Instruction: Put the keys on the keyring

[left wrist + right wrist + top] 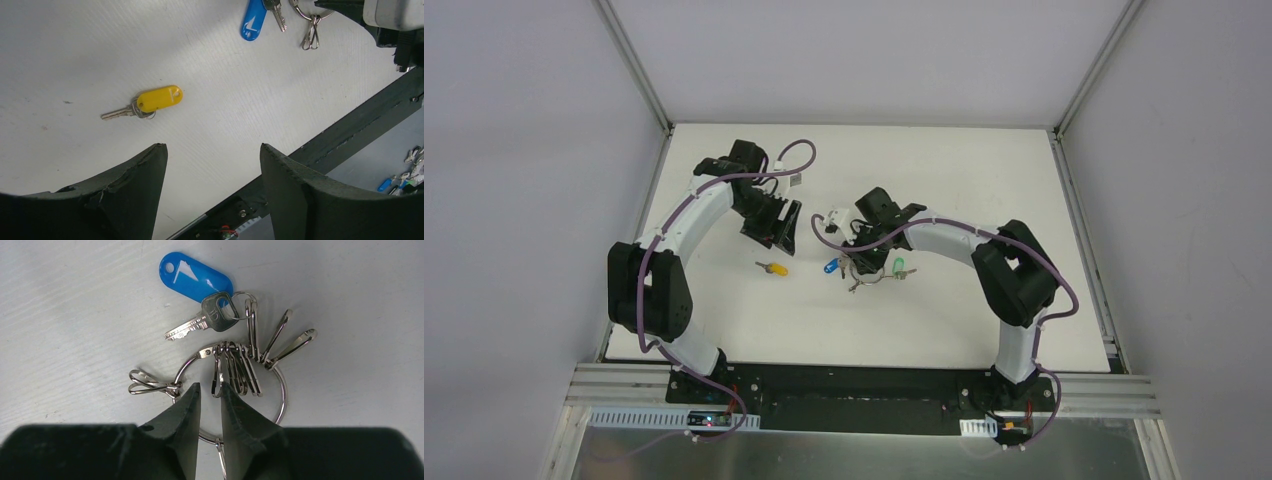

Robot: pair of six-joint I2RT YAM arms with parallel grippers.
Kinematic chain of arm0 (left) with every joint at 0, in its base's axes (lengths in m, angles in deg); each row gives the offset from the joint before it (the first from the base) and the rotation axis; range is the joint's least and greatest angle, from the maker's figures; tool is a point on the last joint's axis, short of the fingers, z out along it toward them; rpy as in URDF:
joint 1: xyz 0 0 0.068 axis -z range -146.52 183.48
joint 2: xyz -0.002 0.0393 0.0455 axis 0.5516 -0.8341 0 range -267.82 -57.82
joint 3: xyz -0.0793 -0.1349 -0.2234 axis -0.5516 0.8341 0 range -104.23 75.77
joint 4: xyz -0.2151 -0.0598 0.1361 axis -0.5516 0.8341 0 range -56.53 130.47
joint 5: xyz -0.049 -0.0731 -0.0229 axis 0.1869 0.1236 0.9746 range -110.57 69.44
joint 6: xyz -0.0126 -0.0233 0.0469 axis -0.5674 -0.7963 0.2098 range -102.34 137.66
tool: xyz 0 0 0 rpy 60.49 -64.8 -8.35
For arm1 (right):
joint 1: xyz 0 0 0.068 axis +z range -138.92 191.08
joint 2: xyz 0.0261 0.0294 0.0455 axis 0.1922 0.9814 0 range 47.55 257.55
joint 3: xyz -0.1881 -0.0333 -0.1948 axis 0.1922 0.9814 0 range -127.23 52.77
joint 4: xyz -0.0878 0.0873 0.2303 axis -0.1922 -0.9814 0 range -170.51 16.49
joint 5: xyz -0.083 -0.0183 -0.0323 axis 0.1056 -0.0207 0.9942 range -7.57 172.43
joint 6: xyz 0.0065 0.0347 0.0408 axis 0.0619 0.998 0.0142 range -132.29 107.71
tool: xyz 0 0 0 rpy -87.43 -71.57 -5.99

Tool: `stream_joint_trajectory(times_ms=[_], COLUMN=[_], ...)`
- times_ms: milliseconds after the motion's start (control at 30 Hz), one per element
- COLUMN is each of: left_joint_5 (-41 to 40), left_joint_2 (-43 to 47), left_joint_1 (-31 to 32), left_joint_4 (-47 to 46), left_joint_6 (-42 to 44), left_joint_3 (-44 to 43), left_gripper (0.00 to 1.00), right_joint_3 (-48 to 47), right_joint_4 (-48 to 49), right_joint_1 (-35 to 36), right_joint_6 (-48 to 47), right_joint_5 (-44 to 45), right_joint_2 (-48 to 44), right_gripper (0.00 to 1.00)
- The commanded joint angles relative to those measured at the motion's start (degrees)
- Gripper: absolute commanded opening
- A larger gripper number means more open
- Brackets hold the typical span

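Jaws of the right gripper sit nearly closed over the keyring, hold unclear, while the left gripper gapes wide and empty near the yellow key.

Three keys, one keyring, two grippers

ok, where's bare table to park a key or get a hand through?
Free: far strip of table beyond the left hand and right hand; near strip ahead of the arm bases; bare around the yellow key. Crowded: the keyring, with the right hand, blue key and green key bunched together.
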Motion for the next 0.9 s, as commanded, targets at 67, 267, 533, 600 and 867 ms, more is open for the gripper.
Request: stream_joint_trajectory(times_ms=[67,267,533,600,867], left_joint_5=[1.3,1.5,1.8,1.7,0.2], left_joint_2=[0.4,0.3,0.2,0.1,1.0], left_joint_1=[-0.8,-0.9,-1.1,-1.1,-1.6], left_joint_4=[1.7,1.7,1.8,1.8,1.4], left_joint_6=[0.7,0.7,0.7,0.7,1.1], left_joint_3=[-0.8,-0.7,-0.8,-0.9,-2.0], left_gripper=[0.69,0.69,0.69,0.69,0.71], right_joint_3=[-2.1,-2.1,-2.4,-2.7,-5.1], right_joint_4=[-1.0,0.2,-0.3,-0.9,-6.3], right_joint_1=[0.0,0.1,0.1,0.1,0.1], right_joint_6=[-0.8,0.1,0.5,0.4,0.2], right_joint_5=[-1.1,-0.3,0.6,0.6,-1.2], right_joint_2=[0.9,1.5,0.5,-0.3,-4.2], right_gripper=[0.24,0.21,0.05,0.03,0.0])
